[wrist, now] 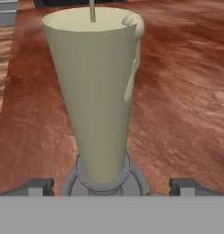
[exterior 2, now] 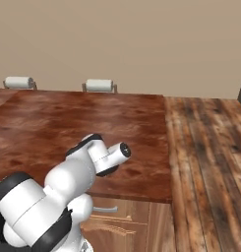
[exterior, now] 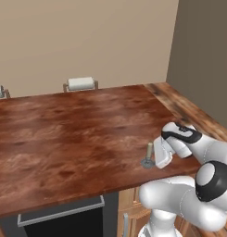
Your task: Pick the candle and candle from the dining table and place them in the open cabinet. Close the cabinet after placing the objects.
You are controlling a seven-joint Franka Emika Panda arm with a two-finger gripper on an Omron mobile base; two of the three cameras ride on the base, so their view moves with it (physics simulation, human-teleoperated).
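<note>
A short beige candle (exterior: 149, 150) on a grey round base stands upright near the front right edge of the dining table (exterior: 64, 139). My gripper (exterior: 160, 156) is low beside it on its right, open. In the hand view the candle (wrist: 97, 91) looms very close, its base between my two fingertips (wrist: 40, 186), with a clear gap on each side. Nothing is gripped. A cabinet is in view below the table's near edge.
A narrower plank-wood counter (exterior 2: 205, 147) joins the table on the right. Two white-backed chairs (exterior 2: 99, 85) stand at the table's far side against the beige wall. Light-wood cupboards (exterior 2: 122, 219) and a dark appliance front with a grey handle (exterior: 64, 214) sit below the table's near edge.
</note>
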